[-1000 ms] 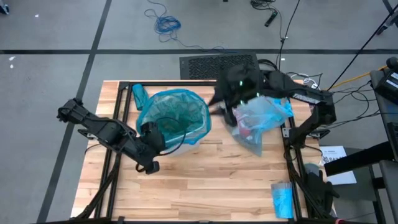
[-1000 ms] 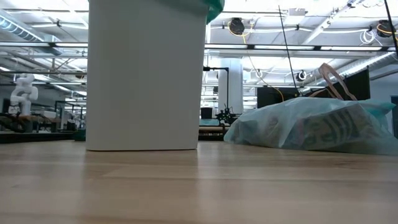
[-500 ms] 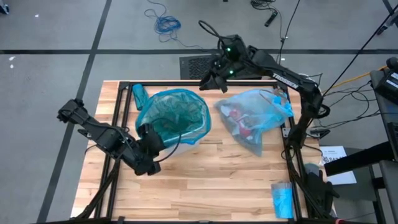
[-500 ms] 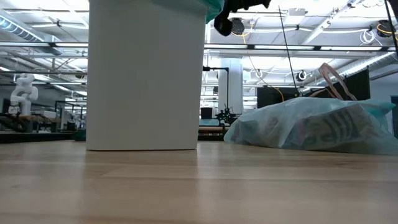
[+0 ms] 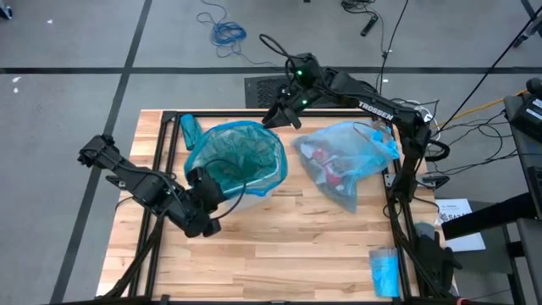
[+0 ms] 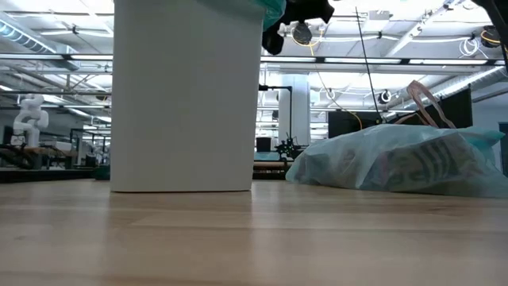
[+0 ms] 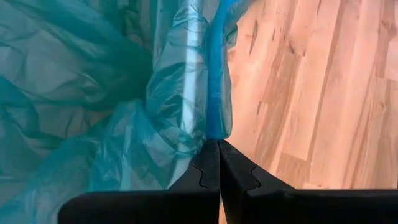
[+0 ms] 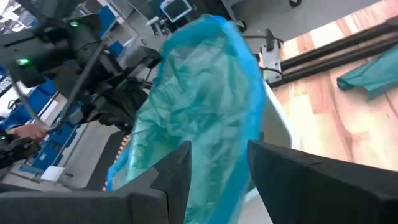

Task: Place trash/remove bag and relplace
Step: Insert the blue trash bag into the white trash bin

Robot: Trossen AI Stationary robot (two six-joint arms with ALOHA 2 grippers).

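Note:
A white bin (image 6: 186, 95) stands at the table's far left, lined with a teal-blue liner (image 5: 237, 157) whose rim is folded over the bin's edge. To its right the pale blue bag (image 5: 347, 161) lies on its side on the table, holding the trash, with a red-and-white piece (image 5: 326, 169) showing through. My left gripper (image 7: 219, 144) is shut on the liner at the bin's near rim. My right gripper (image 8: 217, 165) hangs open by the bin's far right rim (image 5: 273, 135), with the liner seen past its fingers. My left gripper pinches the liner's folded-over rim (image 7: 214, 127) between its two shut fingers at the bin's near side. The fingers slant downward from the table's near left. The film runs up from the fingertips in a gathered fold of several layers, draped over the bin's edge.
A darker teal-green bag (image 5: 190, 131) lies at the far left beside the bin. A small folded blue packet (image 5: 384, 271) sits at the near right corner. Bare wood (image 5: 279, 237) spreads across the table's near half. Black frame rails (image 5: 161, 152) run along the table's sides.
My right gripper has swung from above the pale blue bag toward the table's far left, turning its wrist, and now hangs by the bin's far right rim, still open. The pale blue bag lies where it was.

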